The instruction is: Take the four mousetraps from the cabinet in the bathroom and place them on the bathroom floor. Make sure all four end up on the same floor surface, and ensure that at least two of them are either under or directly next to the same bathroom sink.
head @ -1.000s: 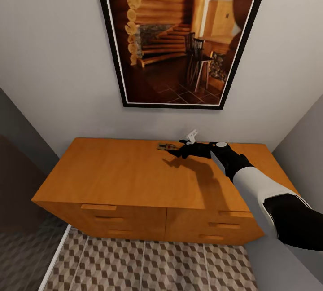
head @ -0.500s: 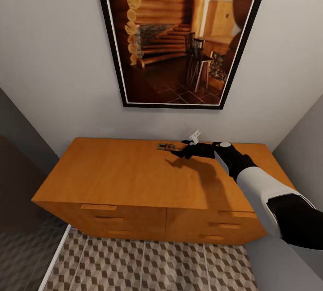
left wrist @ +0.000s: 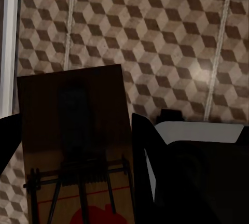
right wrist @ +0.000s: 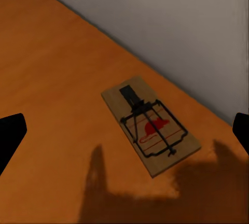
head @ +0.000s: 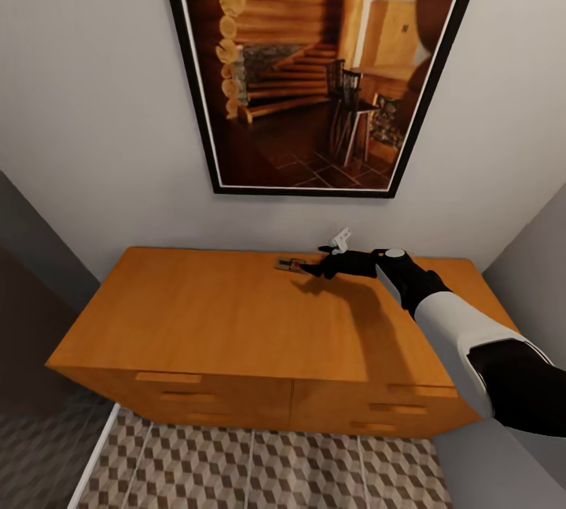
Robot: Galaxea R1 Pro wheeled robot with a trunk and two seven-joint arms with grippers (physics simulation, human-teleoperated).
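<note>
Between the right gripper's (right wrist: 124, 130) spread, empty fingers (right wrist: 10, 138) lies a mousetrap (right wrist: 150, 130) on the cabinet (head: 236, 320); descend squarely, straddling its edges, while the left fingers (left wrist: 148, 156) clasp another mousetrap (left wrist: 78, 146).

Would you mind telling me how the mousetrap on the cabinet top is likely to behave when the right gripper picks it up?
The mousetrap is a flat board, so it probably stays stiff and will not roll. Lying flush on the cabinet, it may slide rather than lift. Its wire spring looks apt to snag the open right gripper.

The mousetrap (left wrist: 78, 151) in the left jaws is cut off, seemingly near its red spot.
</note>
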